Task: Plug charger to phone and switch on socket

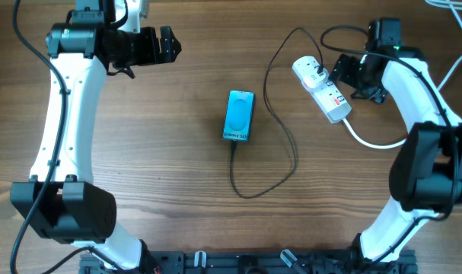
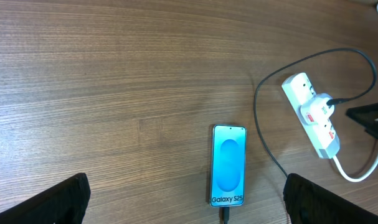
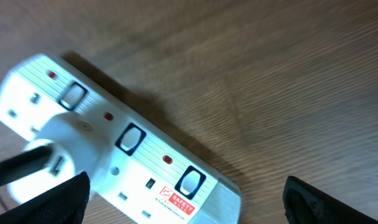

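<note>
The phone (image 1: pixel 239 115) lies face up mid-table, teal screen with "Galaxy" text; it also shows in the left wrist view (image 2: pixel 228 165). The charger cable (image 1: pixel 280 125) loops from a white plug in the socket to the phone's near end, its connector tip (image 2: pixel 225 214) at the phone's port. The white socket (image 1: pixel 322 89) lies at the back right, close under my right gripper (image 3: pixel 185 205), which is open just above its switches (image 3: pixel 190 182). My left gripper (image 1: pixel 166 44) is open and empty, high at the back left, far from the phone.
The socket's thick white cord (image 1: pixel 371 141) curves off toward the right arm. White cables (image 1: pixel 453 38) hang at the far right edge. The bare wooden table (image 1: pixel 162 152) spreads around the phone.
</note>
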